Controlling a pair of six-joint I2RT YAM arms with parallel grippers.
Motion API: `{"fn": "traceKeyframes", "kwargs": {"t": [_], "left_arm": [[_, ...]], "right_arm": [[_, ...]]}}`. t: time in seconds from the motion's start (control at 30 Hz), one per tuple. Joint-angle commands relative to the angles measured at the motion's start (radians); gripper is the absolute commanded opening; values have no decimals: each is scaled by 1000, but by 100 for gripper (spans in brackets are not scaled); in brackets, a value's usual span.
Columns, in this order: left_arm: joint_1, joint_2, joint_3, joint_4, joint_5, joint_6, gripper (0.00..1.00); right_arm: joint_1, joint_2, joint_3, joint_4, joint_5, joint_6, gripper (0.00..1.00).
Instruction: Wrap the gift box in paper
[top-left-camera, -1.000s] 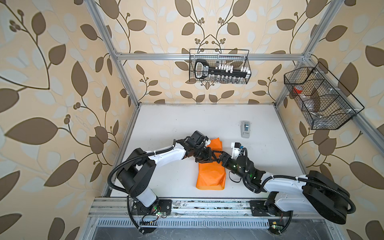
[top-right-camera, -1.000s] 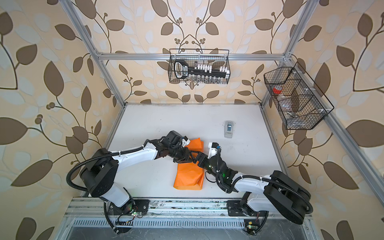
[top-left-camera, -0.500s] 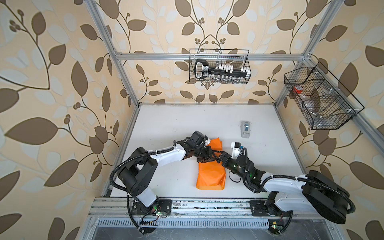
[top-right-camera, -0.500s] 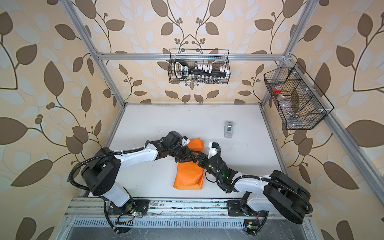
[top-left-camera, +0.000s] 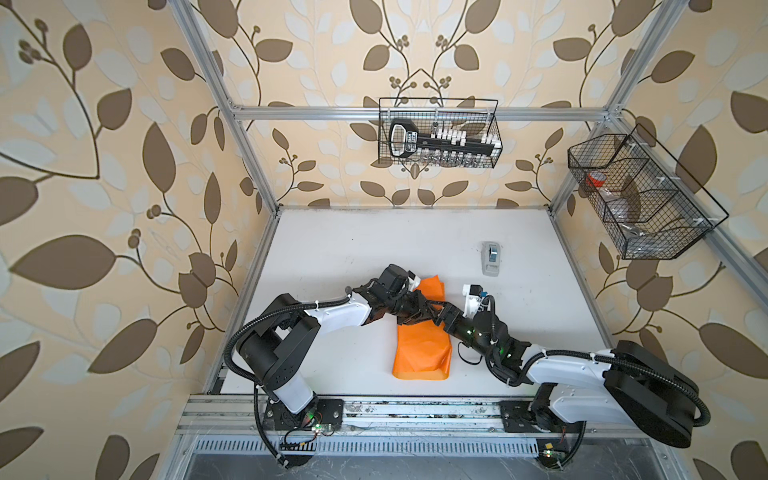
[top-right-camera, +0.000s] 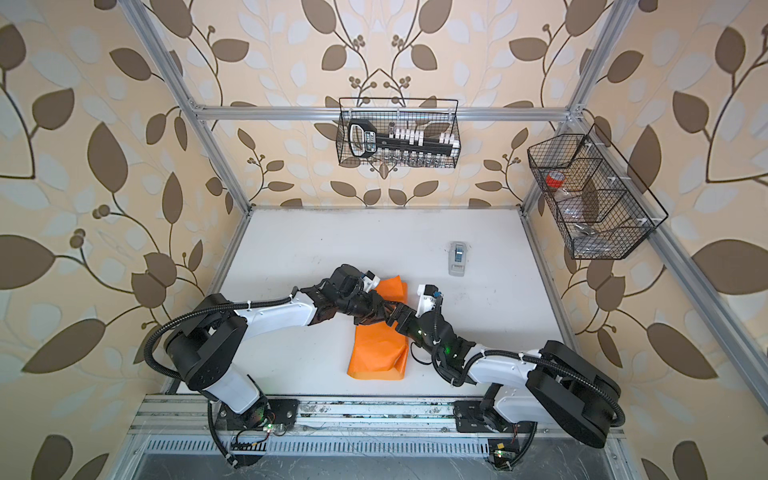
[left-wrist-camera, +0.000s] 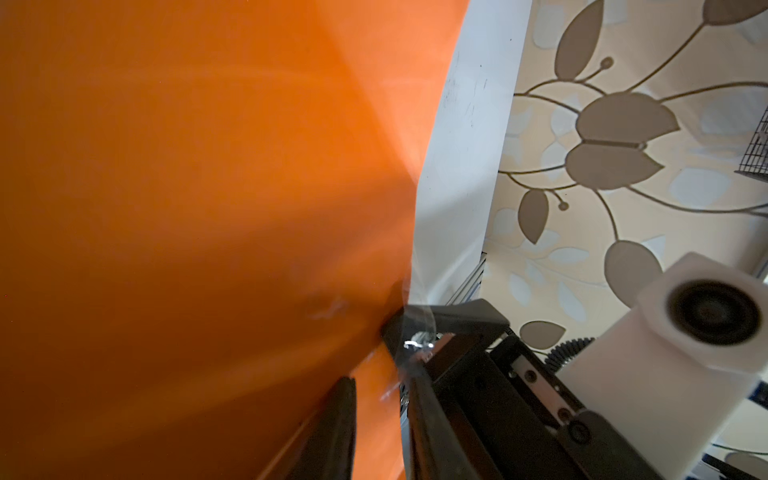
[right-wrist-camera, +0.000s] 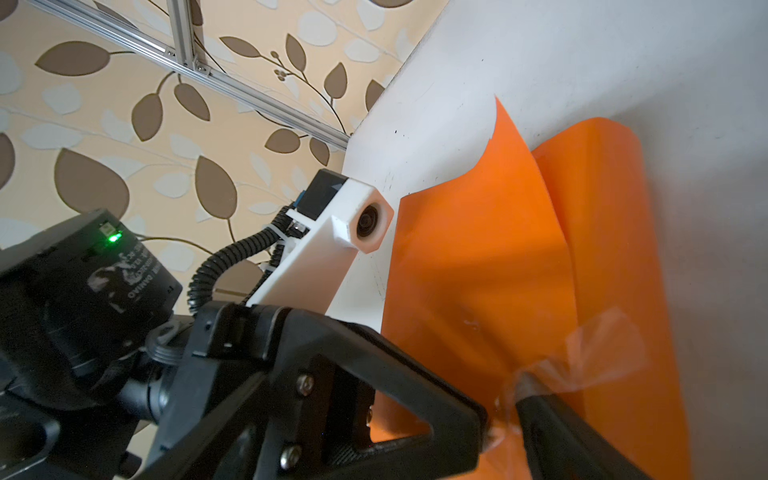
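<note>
The orange paper lies folded into a long bundle in the middle of the table in both top views. The gift box is hidden. My left gripper and right gripper meet tip to tip over the bundle's far half. In the left wrist view the left gripper rests against the paper, its jaws a narrow gap apart with only orange showing between them. A crumpled piece of clear tape clings to one right fingertip. The right gripper is open, and its other finger shows in front of the left gripper.
A small grey tape dispenser stands on the white table behind the grippers. A wire basket hangs on the back wall, and another wire basket hangs on the right wall. The aluminium rail runs along the front edge.
The left arm's elbow has crept slightly toward the middle. Both grippers stay where they were over the paper.
</note>
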Motion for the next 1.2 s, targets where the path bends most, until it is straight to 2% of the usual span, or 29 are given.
{"fn": "traceKeyframes", "kwargs": {"t": [0.0, 0.37, 0.57, 1.07, 1.17], "left_arm": [[1, 33, -19, 22, -10, -14, 26], [1, 47, -49, 74, -14, -49, 25], [0, 48, -53, 81, -10, -51, 17], [0, 32, -69, 78, -4, -51, 9], [0, 30, -68, 72, -1, -49, 2]], "right_arm": [[4, 14, -25, 1, -7, 16, 92], [18, 16, -33, 25, -1, 34, 92], [20, 20, -40, 32, 1, 36, 91], [17, 12, -47, 15, 16, 29, 91], [18, 10, -41, 1, 19, 18, 92]]}}
